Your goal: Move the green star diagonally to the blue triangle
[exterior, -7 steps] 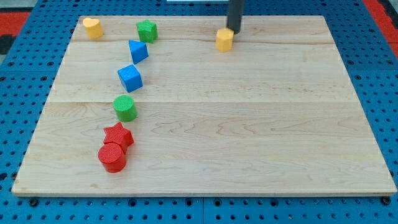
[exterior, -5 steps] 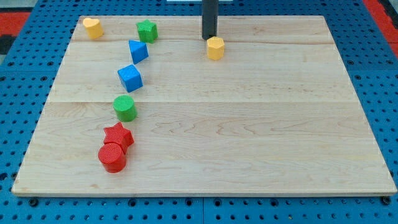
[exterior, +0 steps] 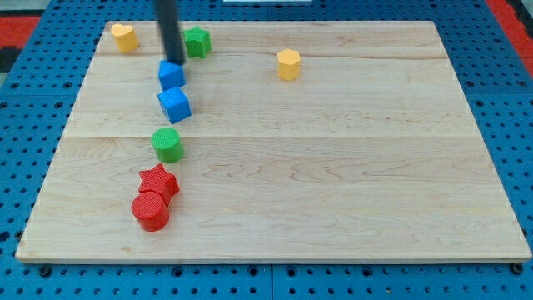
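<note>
My tip (exterior: 174, 61) is pressing against the top edge of the blue triangle (exterior: 171, 75), holding nothing, being a bare rod. The green star (exterior: 196, 42) is sitting just up and to the view's right of the blue triangle, slightly apart from my tip. The blue cube (exterior: 175, 105) is lying just below the blue triangle.
</note>
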Controlling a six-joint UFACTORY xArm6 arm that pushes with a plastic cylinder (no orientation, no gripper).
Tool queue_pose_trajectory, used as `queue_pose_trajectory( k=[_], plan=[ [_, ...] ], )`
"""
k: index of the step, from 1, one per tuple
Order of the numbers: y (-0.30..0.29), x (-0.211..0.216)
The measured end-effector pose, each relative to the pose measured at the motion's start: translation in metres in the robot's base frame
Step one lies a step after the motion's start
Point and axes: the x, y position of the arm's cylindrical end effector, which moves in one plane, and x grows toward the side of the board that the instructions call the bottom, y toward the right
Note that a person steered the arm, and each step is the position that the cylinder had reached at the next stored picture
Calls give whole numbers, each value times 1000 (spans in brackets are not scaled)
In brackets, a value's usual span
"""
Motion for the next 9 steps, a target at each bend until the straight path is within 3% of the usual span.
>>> queue_pose_trajectory(
  k=[1,2,3,4,5,6,8,9],
  plan=[
    [-19,-11],
    [-15,-61],
    [30,-78],
    [52,-37],
    [91,-29],
    [57,-45],
    [200,-21],
    [166,14]
  ],
)
